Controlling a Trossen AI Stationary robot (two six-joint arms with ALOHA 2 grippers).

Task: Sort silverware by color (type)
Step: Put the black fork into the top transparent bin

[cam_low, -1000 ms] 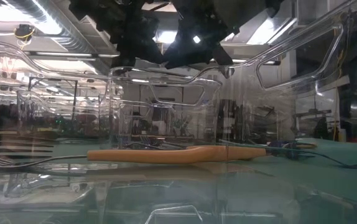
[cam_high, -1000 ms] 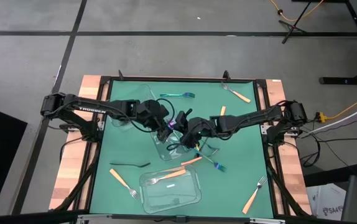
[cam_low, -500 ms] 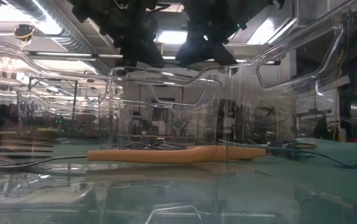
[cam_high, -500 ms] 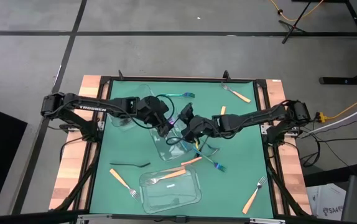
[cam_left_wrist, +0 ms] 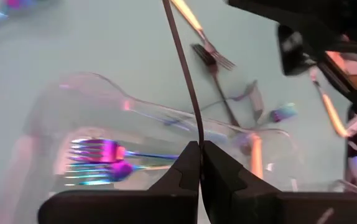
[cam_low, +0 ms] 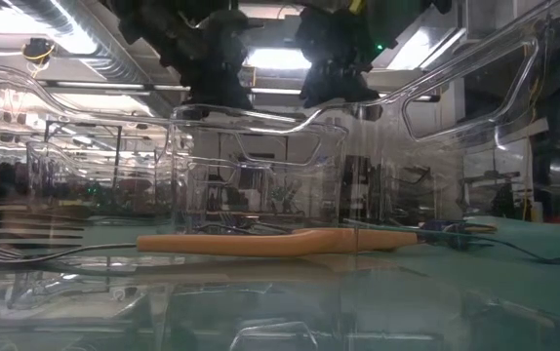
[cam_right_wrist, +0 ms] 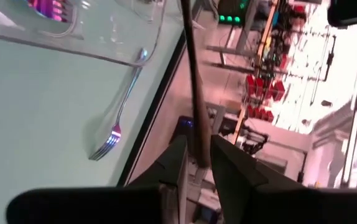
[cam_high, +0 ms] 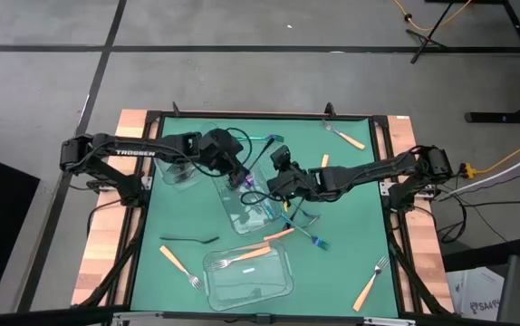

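1. The left end effector [cam_left_wrist: 198, 163] is clamped shut on a slim black utensil [cam_left_wrist: 181, 59], which stands out lengthwise beyond the fingertips, over the clear container [cam_high: 242, 206] at the counter's [cam_high: 351, 226] middle.
2. The right end effector [cam_right_wrist: 194, 152] is slightly open.
3. Iridescent forks [cam_left_wrist: 97, 162] lie inside the container.

Even overhead light fills the high view, shadows faint. In the low view, ceiling lamps [cam_low: 265, 58] flare white behind dark arm silhouettes, and clear plastic warps the room. Both wrist views are soft and washed pale.
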